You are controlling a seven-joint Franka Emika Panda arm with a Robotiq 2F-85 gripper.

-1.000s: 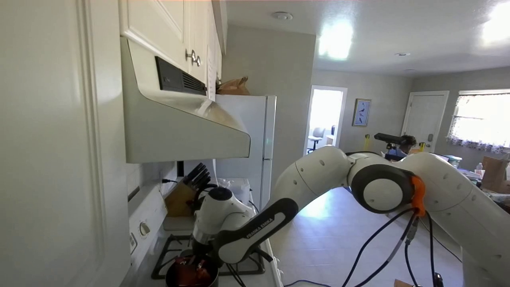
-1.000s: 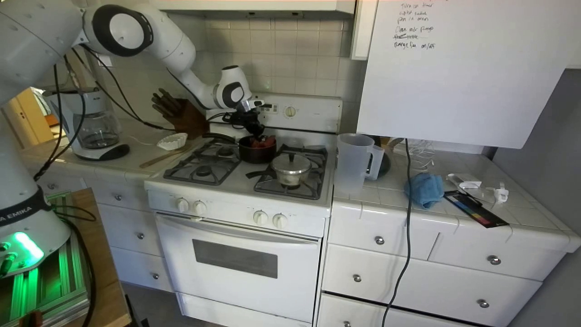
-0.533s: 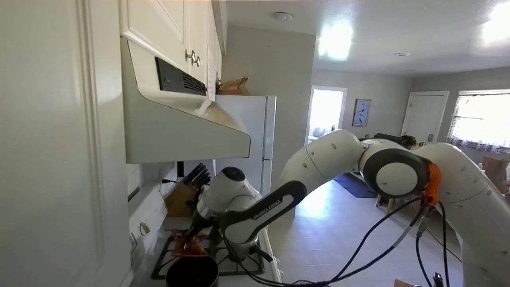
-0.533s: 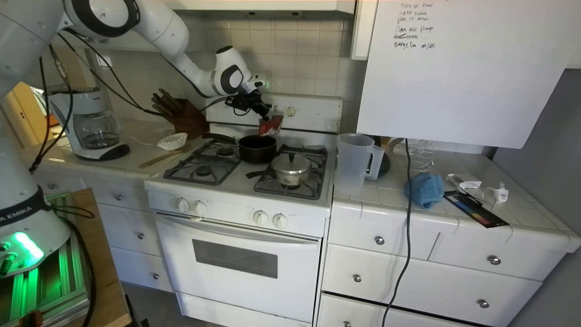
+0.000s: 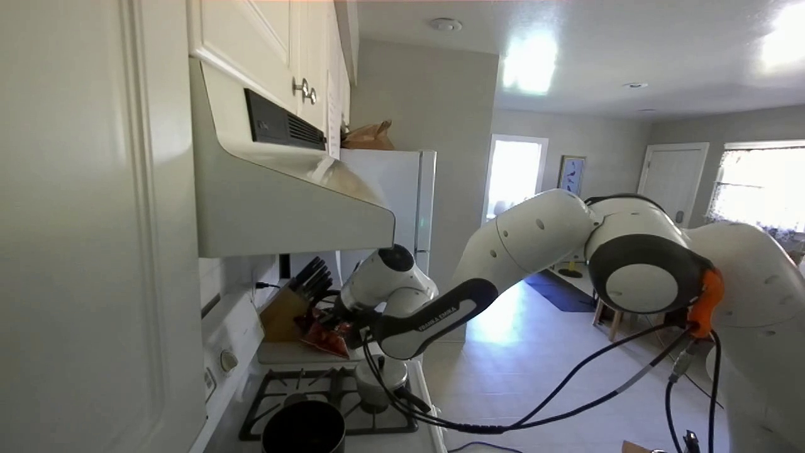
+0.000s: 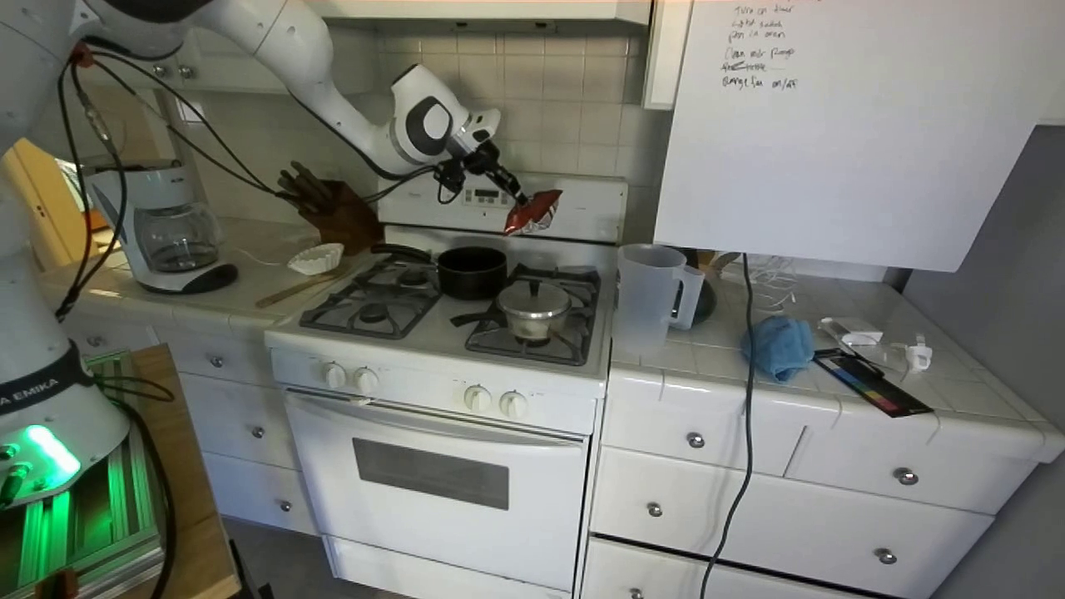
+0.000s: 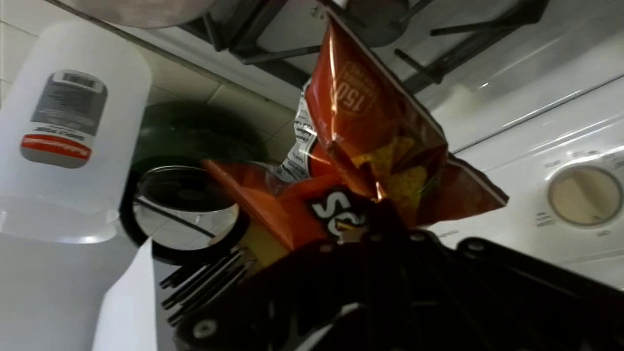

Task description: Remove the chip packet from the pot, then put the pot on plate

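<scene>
Aloft, arm (image 6: 293, 58) arched, gripper (image 6: 522, 199) tilted, packet (image 6: 537, 212) pinched

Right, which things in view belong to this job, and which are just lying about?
Part of the job:
gripper, shut on the chip packet
black pot, uncovered
plate: can't make one out

Just lying about:
lidded pot
plastic pitcher
blue cloth
knife block
coffee maker

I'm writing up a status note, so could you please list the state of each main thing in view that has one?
Pot: upright, uncovered
Chip packet: creased, held in the air outside the pot
Gripper: shut on the chip packet
Silver pan: lid on
Pitcher: upright
Blue cloth: bunched up
Oven door: shut
Robot base light: lit green
</scene>
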